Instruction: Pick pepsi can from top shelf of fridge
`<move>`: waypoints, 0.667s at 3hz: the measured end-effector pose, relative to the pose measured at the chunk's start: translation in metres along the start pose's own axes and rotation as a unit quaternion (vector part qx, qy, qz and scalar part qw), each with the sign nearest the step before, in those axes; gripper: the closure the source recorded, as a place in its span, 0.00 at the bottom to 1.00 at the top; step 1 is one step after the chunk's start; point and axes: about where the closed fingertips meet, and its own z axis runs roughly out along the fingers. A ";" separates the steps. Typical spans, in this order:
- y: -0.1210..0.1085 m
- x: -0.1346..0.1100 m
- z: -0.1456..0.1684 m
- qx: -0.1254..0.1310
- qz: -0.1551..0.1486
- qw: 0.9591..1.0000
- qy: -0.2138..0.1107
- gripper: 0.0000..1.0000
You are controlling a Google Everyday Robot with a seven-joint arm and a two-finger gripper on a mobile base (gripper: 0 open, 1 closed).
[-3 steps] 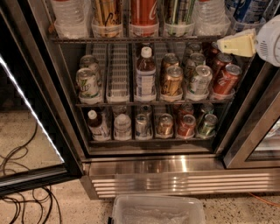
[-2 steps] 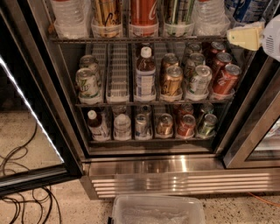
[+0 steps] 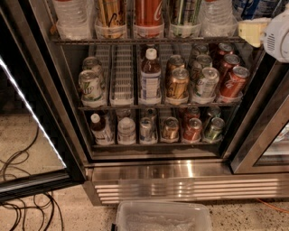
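The fridge [image 3: 158,173] stands open in front of me, steel with a slatted grille at its base. Its top shelf [image 3: 149,40] is a wire rack with clear cup holders. It carries water bottles, a gold can [image 3: 110,13], a red can [image 3: 148,12] and a green-and-silver can [image 3: 184,12]. A blue-and-white object [image 3: 248,6], cut off by the top edge at the far right, may be the pepsi can. My gripper [image 3: 254,31], cream with a white body behind it, hovers at the right end of the top shelf, just below that blue object.
The middle rack holds a brown bottle [image 3: 150,74], green, gold, silver and red cans. The bottom rack holds more bottles and cans. The black-framed glass door [image 3: 31,113] hangs open at the left. Cables [image 3: 22,207] lie on the floor. A clear plastic bin [image 3: 162,216] sits below.
My gripper has moved up and to the right, from the right end of the middle rack's upper cans toward the top shelf's right end. Nothing in the fridge has shifted.
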 end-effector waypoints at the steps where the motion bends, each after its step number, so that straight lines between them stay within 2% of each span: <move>1: 0.008 -0.004 0.002 0.000 -0.002 1.000 -0.006 0.35; 2: 0.004 -0.006 -0.001 0.016 -0.003 1.000 -0.006 0.33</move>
